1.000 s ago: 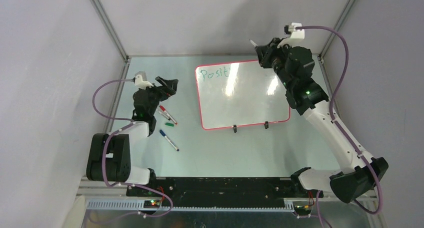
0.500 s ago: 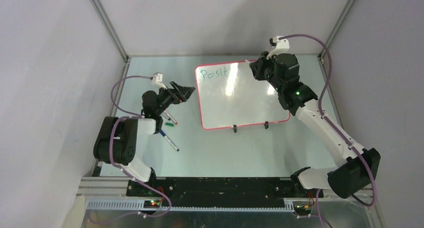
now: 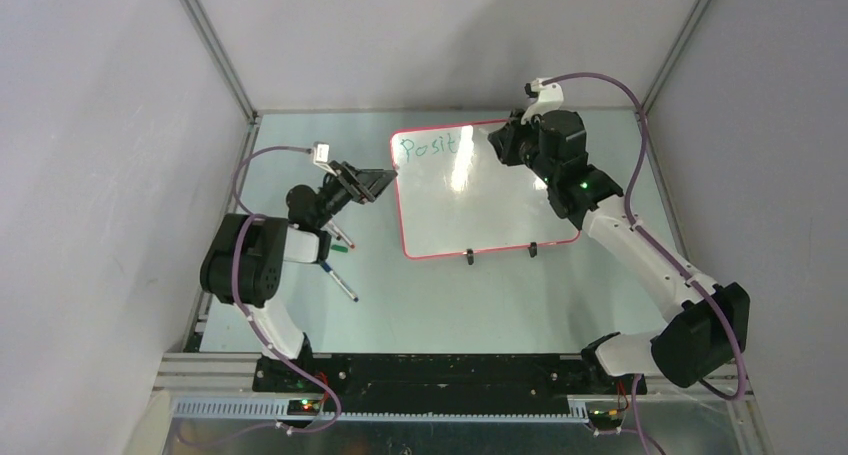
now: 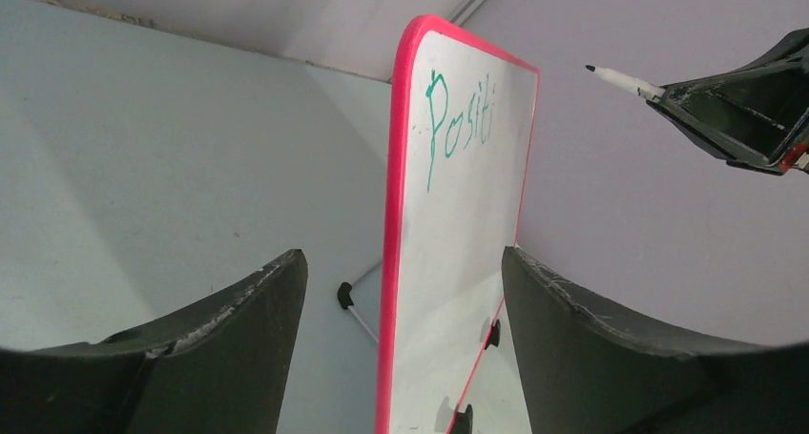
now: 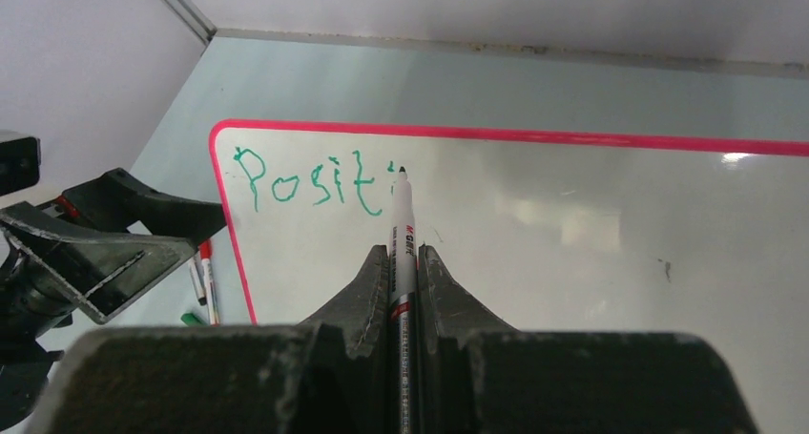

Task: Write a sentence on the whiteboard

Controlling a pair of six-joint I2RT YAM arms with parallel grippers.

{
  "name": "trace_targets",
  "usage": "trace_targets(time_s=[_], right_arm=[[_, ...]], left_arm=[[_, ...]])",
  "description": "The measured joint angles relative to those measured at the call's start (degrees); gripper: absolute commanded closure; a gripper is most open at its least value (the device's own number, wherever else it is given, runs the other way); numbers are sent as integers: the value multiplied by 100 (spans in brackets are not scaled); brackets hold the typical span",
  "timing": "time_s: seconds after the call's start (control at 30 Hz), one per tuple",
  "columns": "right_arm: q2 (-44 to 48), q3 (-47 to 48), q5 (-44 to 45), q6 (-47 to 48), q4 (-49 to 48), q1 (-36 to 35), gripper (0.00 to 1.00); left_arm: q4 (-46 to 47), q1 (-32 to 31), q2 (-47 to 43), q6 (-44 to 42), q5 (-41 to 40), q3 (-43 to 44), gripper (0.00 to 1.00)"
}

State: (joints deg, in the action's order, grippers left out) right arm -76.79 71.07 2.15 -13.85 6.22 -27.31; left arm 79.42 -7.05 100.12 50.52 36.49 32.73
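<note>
The whiteboard [image 3: 490, 200] lies propped on the table, white with a red-pink rim. The sentence [image 5: 315, 181] is green letters "Posit" at its top left, also seen in the left wrist view [image 4: 458, 129]. My right gripper [image 5: 403, 251] is shut on a white marker [image 5: 401, 224], whose tip is just right of the last letter. In the left wrist view the marker [image 4: 620, 79] stands a little off the board's face. My left gripper [image 4: 401, 258] is open, its jaws on either side of the board's left rim with gaps on both sides.
Loose markers [image 3: 338, 230], a blue-capped one [image 3: 338, 280] and a green cap [image 3: 340, 245] lie on the table left of the board, under the left arm. Two black feet [image 3: 469, 258] hold up the board's near edge. Grey walls and metal posts enclose the table.
The left gripper has swung right from above the loose markers to the board's left rim. The right gripper has come down and left with the marker to the letters.
</note>
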Motion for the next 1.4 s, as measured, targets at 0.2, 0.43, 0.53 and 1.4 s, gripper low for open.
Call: trace_targets(time_s=[0.2,0.43,0.53,1.4], right_arm=[[-90,-4,-31,44,-160,-164,100],[-103,-9,-52,57,-227,-299,100],[-103,-9,-46,57,-227,-332,100],[-149,-177,267,35,-271,-514,100]], left_arm=[[-52,-37,343,127,164,511,38],[188,-57,890,562,492,737,52],[247,-68,957,688,603,763,53],[533,-162,960,811,723,437,100]])
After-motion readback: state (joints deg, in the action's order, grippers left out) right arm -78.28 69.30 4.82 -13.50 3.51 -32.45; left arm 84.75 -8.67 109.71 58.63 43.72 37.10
